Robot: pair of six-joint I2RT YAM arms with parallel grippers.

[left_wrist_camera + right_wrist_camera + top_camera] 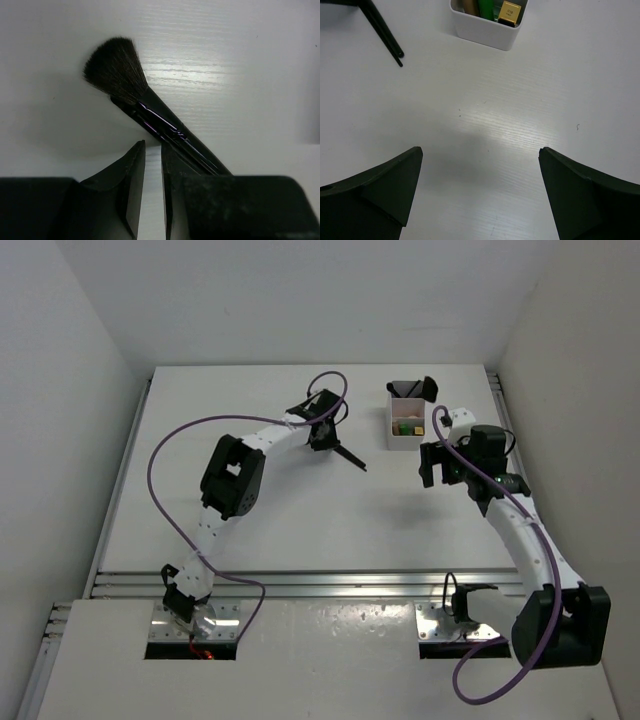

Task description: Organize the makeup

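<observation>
A black makeup brush (150, 117) with a dark fan of bristles lies on the white table. Its handle runs under my left gripper's right finger. My left gripper (151, 145) is over it, jaws nearly together with only bare table in the slit. From above, the left gripper (325, 428) has thin black handles (350, 455) sticking out to the right; two handle ends (395, 50) also show in the right wrist view. My right gripper (430, 465) (480, 150) is wide open and empty, just in front of the box. No sponges are in view.
The white compartment box (392, 437) (485, 32) stands at the back right. It holds a green tube (485, 6), a gold-brown tube (510, 12) and black brushes (412, 390) in its far compartment. White walls close in the table on the left, right and back.
</observation>
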